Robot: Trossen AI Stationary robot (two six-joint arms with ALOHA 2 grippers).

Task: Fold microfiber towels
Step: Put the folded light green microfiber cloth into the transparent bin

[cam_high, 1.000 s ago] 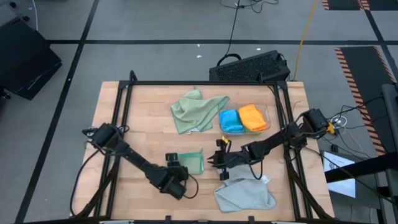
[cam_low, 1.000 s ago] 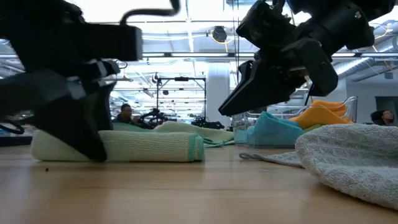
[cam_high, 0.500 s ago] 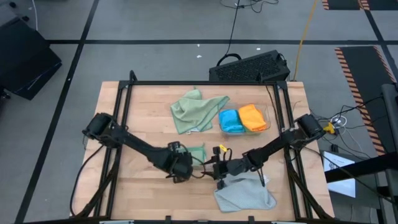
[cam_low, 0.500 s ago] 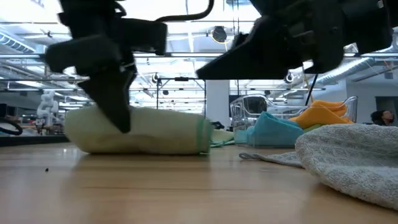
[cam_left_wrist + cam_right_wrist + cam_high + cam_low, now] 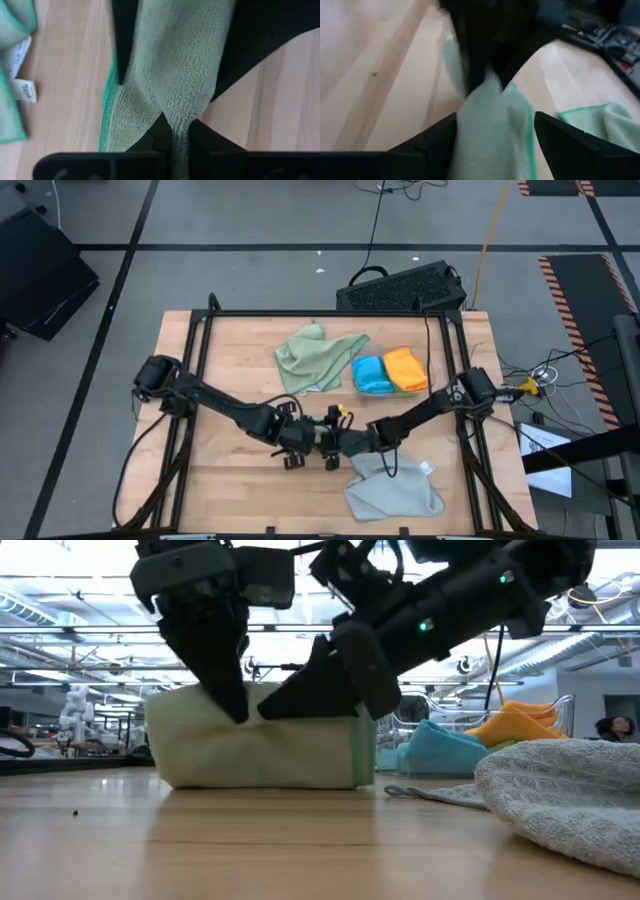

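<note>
A pale sage green towel with a green hem (image 5: 260, 755) stands bunched near the table's middle, its underside on the wood. My left gripper (image 5: 180, 142) comes down on it from above, shut on its top. My right gripper (image 5: 495, 120) reaches in low from the table's right, open, one finger on each side of the same towel. In the high view both grippers (image 5: 300, 444) (image 5: 335, 444) cover most of it. My left gripper pinches a raised ridge of the towel's top (image 5: 176, 117) between its two fingers, pointing steeply down from above. The cloth is drawn up into a peak at the fingers and spreads out below them. The towel's lower part stays on the table. Whether my right gripper's fingers (image 5: 437, 145) touch the towel between them, I cannot tell.
A second pale sage towel (image 5: 318, 358) lies crumpled toward the far edge. Blue (image 5: 371, 374) and orange (image 5: 405, 368) folded towels sit in a clear tray (image 5: 432, 372) at the far right. A grey towel (image 5: 395, 492) lies at the near right. A black case (image 5: 400, 288) sits beyond the table.
My left gripper has moved toward the table's right and far edges and risen, taking hold of the towel. The towel has slid rightward and been drawn up from a low roll into a taller bundle. My right gripper has moved left to the towel and opened around it.
</note>
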